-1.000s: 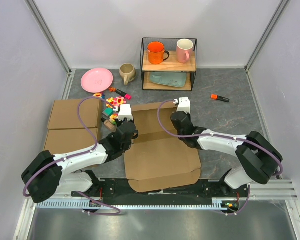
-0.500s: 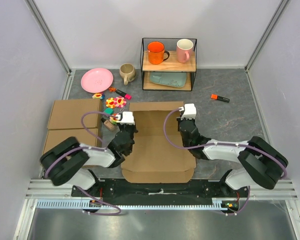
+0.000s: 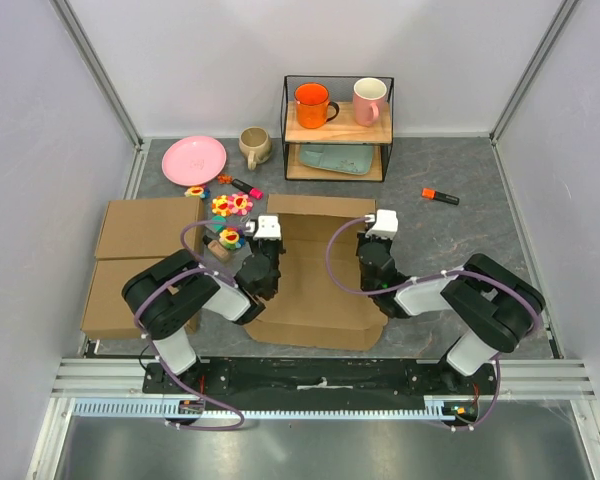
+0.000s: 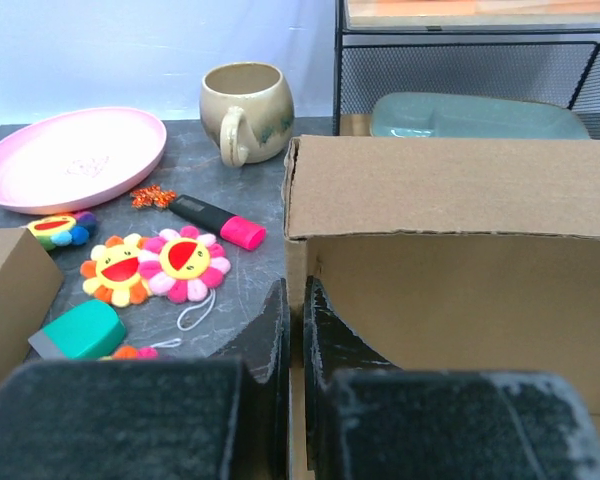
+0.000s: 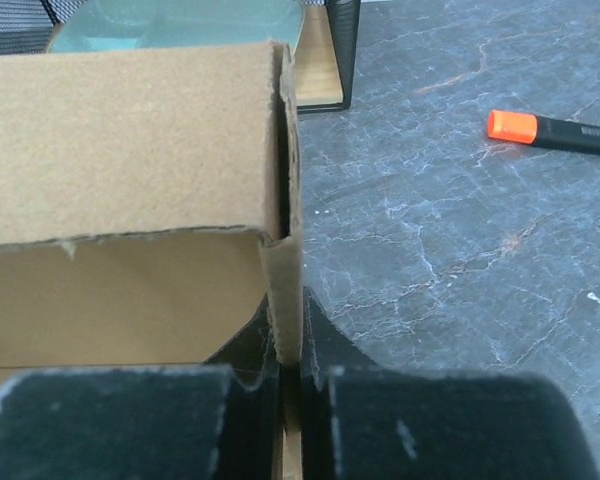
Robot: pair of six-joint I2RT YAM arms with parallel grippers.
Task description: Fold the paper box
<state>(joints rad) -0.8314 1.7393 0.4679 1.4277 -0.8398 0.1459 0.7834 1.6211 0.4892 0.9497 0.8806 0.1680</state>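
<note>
The left pincer (image 4: pixel 292 300) is squeezed tight on the left side wall of the paper box (image 3: pixel 315 300). The right pincer (image 5: pixel 288 322) is squeezed tight on the right side wall. The box sits on the desk (image 3: pixel 460 240) between the two arms, with its back flap standing up toward the wire shelf (image 3: pixel 338 132).

Each pincer holds only a thin edge of card. If one arm pulls harder than the other, I think a wall could slip out, or rip at the cut by the corner. The flower toys (image 4: pixel 185 268) and the pink marker (image 4: pixel 218 222) lie near the left wall, so a push could knock them.

Dark pads fill the bottom of both wrist views and hide the box floor. From above, the arms cover the side walls.
</note>
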